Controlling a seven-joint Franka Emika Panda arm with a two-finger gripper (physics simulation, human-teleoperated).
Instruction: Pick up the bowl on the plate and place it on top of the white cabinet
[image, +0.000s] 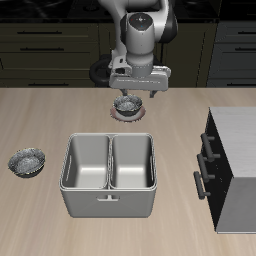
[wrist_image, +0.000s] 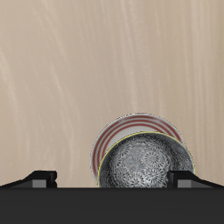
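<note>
The bowl (image: 128, 105), dark grey with white speckles, sits on the plate (image: 116, 113) with the reddish-pink rim, behind the basin. In the wrist view the bowl (wrist_image: 144, 164) covers most of the plate (wrist_image: 131, 124). My gripper (image: 129, 96) hangs just above the bowl, jaws open and empty. In the wrist view the gripper (wrist_image: 115, 180) shows two fingertips (wrist_image: 44, 179) spread wide, one of them over the bowl's rim. The white cabinet (image: 238, 150) stands at the table's side, its dark front with bar handles facing the basin.
A grey two-compartment metal basin (image: 109, 190) stands near the table's front edge. A second speckled bowl (image: 27, 161) lies alone on the table on the basin's far side from the cabinet.
</note>
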